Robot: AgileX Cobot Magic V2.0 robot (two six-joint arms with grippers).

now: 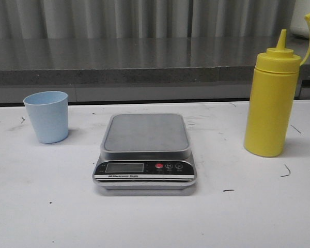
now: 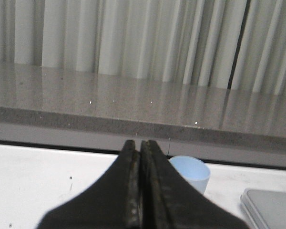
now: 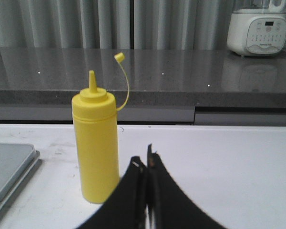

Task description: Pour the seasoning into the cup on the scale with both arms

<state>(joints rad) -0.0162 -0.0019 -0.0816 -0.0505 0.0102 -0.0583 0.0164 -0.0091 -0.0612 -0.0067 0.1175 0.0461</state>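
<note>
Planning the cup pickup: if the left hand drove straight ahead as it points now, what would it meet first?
Probably the grey counter behind the table, as the cup is below and right of the shut left hand's line; depth is unclear, so it might slip past.

Front view over table (image 1: 41,217); wrist views low, facing the counter (image 3: 181,71).

Even, diffuse light falls from above, and the white desk (image 1: 41,206) reads bright without being blown out. Shadows are soft and short: a faint one under the scale (image 1: 145,150), another beside the cup (image 1: 47,116). The grey ledge (image 1: 119,57) behind carries pale vertical reflections of the curtain and a few pinpoint glints. The front view is fairly sharp, slightly grainy. In both wrist views the dark left pincer (image 2: 139,191) and right pincer (image 3: 147,191) sit close to the lens, nearly black, with soft edges.
</note>
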